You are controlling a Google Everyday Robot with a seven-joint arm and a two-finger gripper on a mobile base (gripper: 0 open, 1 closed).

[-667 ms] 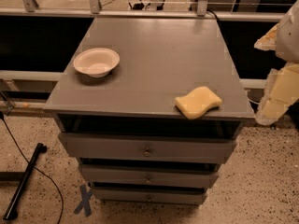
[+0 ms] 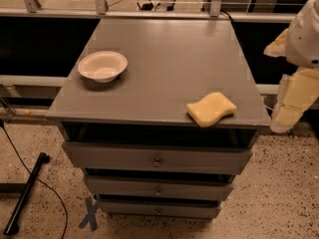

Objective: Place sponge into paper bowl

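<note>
The pale yellow sponge (image 2: 211, 108) lies flat on the grey cabinet top (image 2: 164, 59), near its front right corner. The white paper bowl (image 2: 102, 66) stands upright and empty near the left edge of the top, well apart from the sponge. My gripper (image 2: 295, 99) hangs off the right side of the cabinet, beyond its right edge, well above the height of the sponge and a hand's width to its right. It touches nothing and holds nothing. Its yellowish foam pads show, and the white wrist is above them.
The cabinet has drawers (image 2: 157, 159) below its top. A metal railing (image 2: 149, 6) runs behind it. A black pole and cable (image 2: 25, 193) lie on the speckled floor at the left, with a blue X mark (image 2: 89, 214) near the cabinet's foot.
</note>
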